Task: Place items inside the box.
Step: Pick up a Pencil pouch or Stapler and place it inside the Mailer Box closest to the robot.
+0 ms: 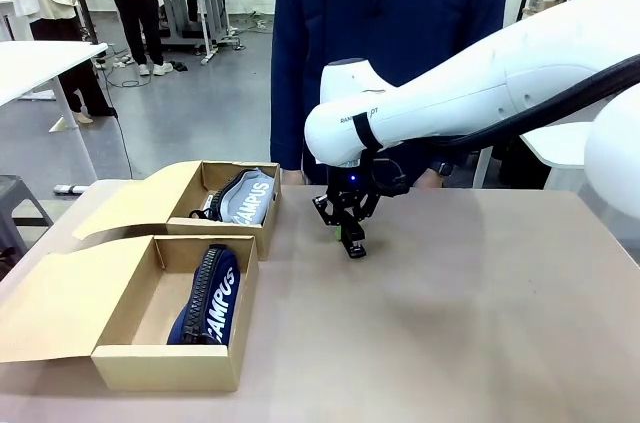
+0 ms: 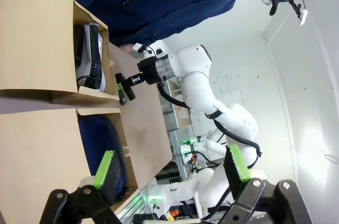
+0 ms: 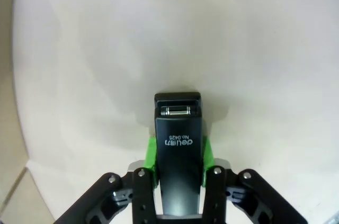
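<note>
Stapler (image 3: 178,150): small, black; held lengthwise btw. the green pads of the right gripper (image 1: 349,233), level, low over the table (image 1: 480,293), toward the far edge near its middle, just right of the far box. Contact w/ the table: cannot tell.
Right gripper jaws: narrow, clamped on the stapler's two sides.
Left gripper (image 2: 170,166): jaws wide, nothing btw. the pads; faces both boxes.
Far box (image 1: 225,235): open, left part of the table toward the far edge; holds the grey pouch (image 1: 248,198).
Near box (image 1: 165,363): open, near-left corner; holds the navy pouch (image 1: 210,298), "CAMPUS" print up.
Person (image 1: 400,3): stands at the far edge, behind the right arm.
Step (est.): stapler gripped, not yet boxed; needs a lift and a carry left.
Risk 1: smooth, narrow body may pivot or slip btw. the pads if swung fast.
Risk 2: too low a carry, and the nose catches the far box's right wall, shoving the light cardboard or knocking the stapler loose.
Risk 3: released high over a pouch, it may bounce out.
</note>
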Controlling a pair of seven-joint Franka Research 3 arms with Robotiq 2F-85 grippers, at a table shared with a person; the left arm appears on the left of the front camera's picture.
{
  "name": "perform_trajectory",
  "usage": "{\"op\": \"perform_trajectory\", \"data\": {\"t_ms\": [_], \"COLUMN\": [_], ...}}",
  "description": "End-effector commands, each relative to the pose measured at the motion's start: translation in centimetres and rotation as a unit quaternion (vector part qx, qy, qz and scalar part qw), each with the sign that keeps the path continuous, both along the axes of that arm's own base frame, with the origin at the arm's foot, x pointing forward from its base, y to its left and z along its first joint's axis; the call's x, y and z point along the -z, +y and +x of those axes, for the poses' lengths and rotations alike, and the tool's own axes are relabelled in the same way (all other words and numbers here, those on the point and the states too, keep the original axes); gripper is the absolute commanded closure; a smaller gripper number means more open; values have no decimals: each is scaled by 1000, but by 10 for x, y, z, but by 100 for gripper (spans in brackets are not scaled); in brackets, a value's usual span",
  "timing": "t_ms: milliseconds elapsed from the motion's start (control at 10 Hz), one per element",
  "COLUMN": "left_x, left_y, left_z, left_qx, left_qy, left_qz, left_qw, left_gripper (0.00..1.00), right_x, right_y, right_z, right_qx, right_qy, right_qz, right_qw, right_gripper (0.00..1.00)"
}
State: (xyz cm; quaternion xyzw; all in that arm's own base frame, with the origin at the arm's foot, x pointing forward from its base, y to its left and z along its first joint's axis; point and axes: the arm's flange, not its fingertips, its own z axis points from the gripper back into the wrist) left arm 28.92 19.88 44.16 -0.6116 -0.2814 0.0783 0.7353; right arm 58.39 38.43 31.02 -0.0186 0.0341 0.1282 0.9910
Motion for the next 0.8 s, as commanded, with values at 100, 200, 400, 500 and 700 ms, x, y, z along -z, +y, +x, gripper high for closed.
{"op": "perform_trajectory", "data": {"t_ms": [100, 200, 400, 500, 700], "left_x": [-1, -1, -1, -1, -1], "left_y": [-1, -1, -1, -1, -1], "left_z": [-1, -1, -1, -1, -1], "left_qx": [-2, -2, -2, -2, -2], "left_qy": [-14, -14, -14, -14, -14], "left_qz": [-4, -4, -4, -4, -4], "left_qw": [1000, 1000, 1000, 1000, 1000], "left_gripper": [0, 0, 0, 0, 0], "right_x": [-50, -65, -71, -65, -74], "right_y": [-44, -61, -94, -106, -86], "right_z": [-81, -120, -198, -219, -188], "right_qx": [-11, 7, 35, 45, 27], "right_qy": [78, 82, 34, 8, 52], "right_qz": [22, 11, 27, 48, 13], "right_qw": [997, 997, 998, 998, 998], "right_gripper": [100, 100, 100, 100, 100]}}
